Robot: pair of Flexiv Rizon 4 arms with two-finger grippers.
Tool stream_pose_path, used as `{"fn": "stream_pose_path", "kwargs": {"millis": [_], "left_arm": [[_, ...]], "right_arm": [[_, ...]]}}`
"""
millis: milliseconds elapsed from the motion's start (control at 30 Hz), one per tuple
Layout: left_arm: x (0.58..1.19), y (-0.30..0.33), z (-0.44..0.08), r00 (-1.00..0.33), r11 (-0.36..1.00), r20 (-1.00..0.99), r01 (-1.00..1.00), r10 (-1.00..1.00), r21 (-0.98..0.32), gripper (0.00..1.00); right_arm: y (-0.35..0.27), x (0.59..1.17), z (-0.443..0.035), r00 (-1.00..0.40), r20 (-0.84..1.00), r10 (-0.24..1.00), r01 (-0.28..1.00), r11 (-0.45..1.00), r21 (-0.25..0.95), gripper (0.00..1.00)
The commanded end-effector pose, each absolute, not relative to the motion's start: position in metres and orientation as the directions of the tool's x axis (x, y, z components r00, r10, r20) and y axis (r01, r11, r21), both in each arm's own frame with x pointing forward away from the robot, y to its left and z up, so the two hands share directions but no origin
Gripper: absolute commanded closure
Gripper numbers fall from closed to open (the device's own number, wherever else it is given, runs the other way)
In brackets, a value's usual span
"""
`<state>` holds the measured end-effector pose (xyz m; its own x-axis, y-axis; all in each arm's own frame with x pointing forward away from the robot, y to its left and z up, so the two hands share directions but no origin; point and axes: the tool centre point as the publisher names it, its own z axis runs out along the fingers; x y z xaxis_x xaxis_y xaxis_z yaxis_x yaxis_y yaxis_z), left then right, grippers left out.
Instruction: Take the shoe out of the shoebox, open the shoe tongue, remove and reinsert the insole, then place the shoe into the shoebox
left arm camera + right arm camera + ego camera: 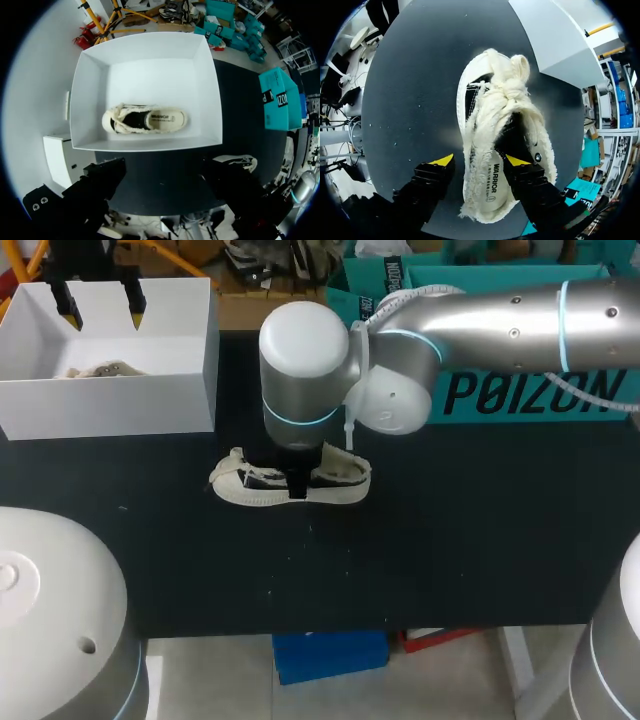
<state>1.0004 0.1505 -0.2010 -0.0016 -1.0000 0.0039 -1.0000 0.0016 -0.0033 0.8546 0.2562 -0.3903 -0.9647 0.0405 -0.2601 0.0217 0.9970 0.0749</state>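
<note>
on the black table (450,540) the shoe (340,480) lies mid-table, right of the white shoebox (110,405). my right jaws sit apart astride the shoe, my left jaws apart over the shoebox. next, i reckon: lift the tongue.

My right gripper (480,160) hangs open over a cream, frayed shoe (492,115) on the black table (405,90), one yellow fingertip (443,160) just beside its sole, the other over its opening.
</note>
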Motion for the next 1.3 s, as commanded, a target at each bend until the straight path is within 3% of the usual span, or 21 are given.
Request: {"fn": "stream_pose_path", "kwargs": {"millis": [33,367,733,1300], "left_arm": [[1.000,0.150,-0.201,-0.001,0.001,0.002,-1.000,-1.000,-0.002,0.00],[1.000,0.150,-0.201,-0.001,0.001,0.002,-1.000,-1.000,-0.002,0.00],[1.000,0.150,-0.201,-0.001,0.001,0.002,-1.000,-1.000,-0.002,0.00],[1.000,0.150,-0.201,-0.001,0.001,0.002,-1.000,-1.000,-0.002,0.00]], "right_arm": [[0.236,0.849,-0.344,-0.958,-0.283,0.034,0.003,0.994,0.111,0.00],[0.214,0.853,-0.278,-0.947,-0.320,-0.010,-0.078,0.977,0.198,0.00],[0.164,0.841,-0.259,-0.945,-0.304,-0.122,-0.237,0.896,0.376,0.00],[0.154,0.838,-0.258,-0.942,-0.293,-0.161,-0.268,0.888,0.373,0.00]]}}
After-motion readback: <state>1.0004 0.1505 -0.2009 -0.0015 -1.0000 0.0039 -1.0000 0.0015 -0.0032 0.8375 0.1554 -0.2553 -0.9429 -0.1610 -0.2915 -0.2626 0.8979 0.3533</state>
